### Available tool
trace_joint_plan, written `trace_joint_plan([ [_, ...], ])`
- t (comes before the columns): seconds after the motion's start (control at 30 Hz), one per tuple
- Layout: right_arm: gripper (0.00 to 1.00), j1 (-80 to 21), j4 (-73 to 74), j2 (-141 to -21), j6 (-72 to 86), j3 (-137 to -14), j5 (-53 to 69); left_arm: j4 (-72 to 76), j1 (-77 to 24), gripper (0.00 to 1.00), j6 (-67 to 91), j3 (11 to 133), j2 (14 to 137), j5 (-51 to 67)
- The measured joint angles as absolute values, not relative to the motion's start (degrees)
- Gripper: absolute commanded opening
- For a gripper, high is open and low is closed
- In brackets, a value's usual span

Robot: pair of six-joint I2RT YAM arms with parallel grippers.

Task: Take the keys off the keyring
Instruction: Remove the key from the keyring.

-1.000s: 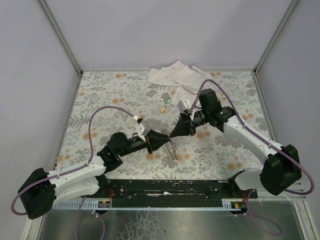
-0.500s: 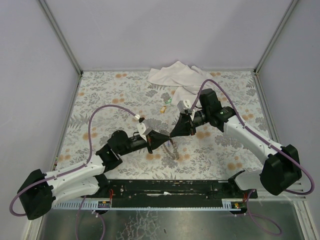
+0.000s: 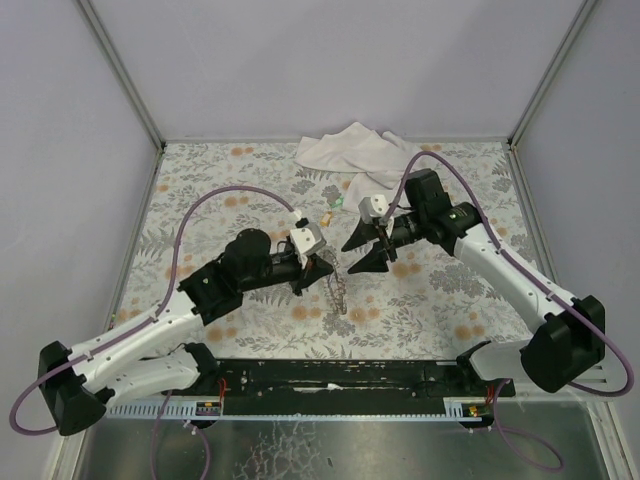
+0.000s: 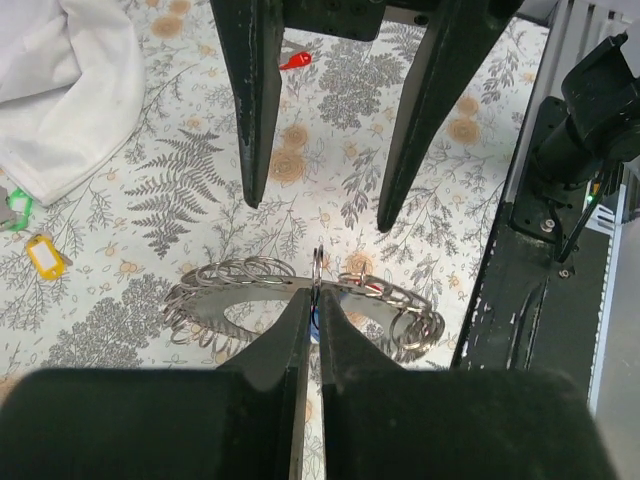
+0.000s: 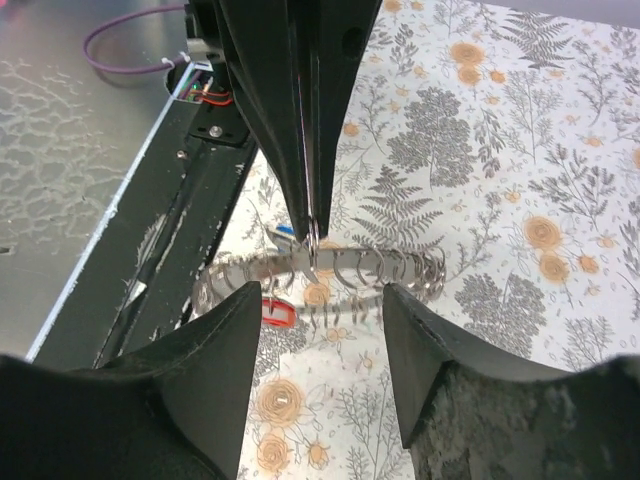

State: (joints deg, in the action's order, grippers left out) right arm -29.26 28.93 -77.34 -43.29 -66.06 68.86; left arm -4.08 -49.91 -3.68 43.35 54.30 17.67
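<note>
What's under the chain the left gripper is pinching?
Flowered table cover, with a red key and a blue bit showing below the chain. The left gripper covers the rest of the blue piece.

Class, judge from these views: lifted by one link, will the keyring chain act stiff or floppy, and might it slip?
Probably floppy: the keyring droops in loose loops from the left end effector. Likely to swing, pinched at one ring only. Thin smooth metal may slip.

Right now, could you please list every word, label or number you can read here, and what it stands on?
None can be read.
The yellow-headed key shows no legible writing.
The small coloured patches on the base rail in the top view are too small to read.
</note>
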Motion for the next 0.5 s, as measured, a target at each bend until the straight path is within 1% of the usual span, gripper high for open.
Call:
trace_joint_plan([
  [0.2,0.57,-28.3,29.7,-76.7,-44.3,-65.8,68.9,-19.9,-49.9,0.00,-5.1,54.4,59.7,17.9],
  [0.37,0.55,-28.3,24.5,-76.6,-39.9,-63.0,71.4,-30.2,-49.9,0.00,-5.5,60.4,63.5,18.2],
  [0.5,0.53,-28.3,17.2,-76.6,-33.9,-59.9,74.7,-36.7,-49.9,0.00,-6.1,65.3,66.9,18.2],
])
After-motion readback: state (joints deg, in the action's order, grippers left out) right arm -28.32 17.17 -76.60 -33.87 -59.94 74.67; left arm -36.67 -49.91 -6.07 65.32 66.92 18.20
